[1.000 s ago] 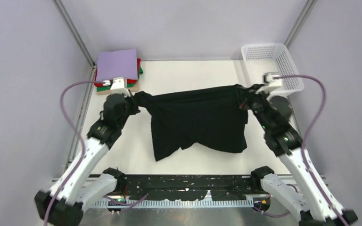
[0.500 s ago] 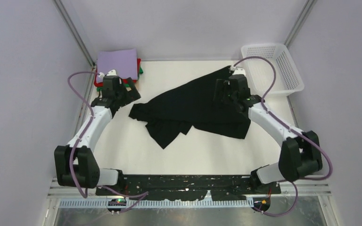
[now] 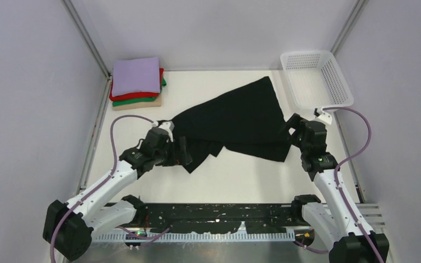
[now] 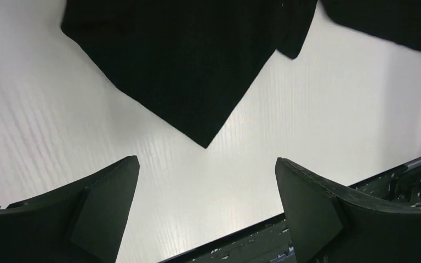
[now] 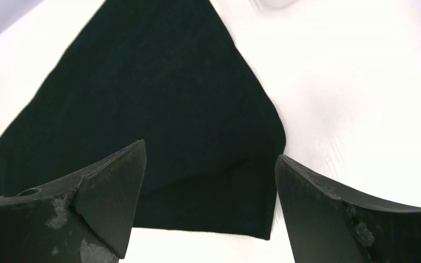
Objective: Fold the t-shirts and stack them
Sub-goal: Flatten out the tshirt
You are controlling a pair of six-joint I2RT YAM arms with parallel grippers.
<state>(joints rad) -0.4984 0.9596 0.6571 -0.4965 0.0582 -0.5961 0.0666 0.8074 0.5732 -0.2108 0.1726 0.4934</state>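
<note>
Far left, the folded lavender t-shirt (image 3: 136,75) caps the stack, so the red t-shirt (image 3: 134,96), green t-shirt (image 3: 137,101) and tan t-shirt (image 3: 134,106) show only thin edges. From above, the left gripper (image 3: 182,152) overlaps the near-left corner of the soft black t-shirt (image 3: 235,118): cloth beneath it hidden, contact impossible to call. The right gripper (image 3: 293,130) is dark on dark at the shirt's right edge, fingertips lost. Left wrist view: shirt runs off the top edge, both fingers cut by the bottom. Right wrist: shirt off the top and left, and a pale blur (image 5: 277,3) at the top edge is unreadable.
</note>
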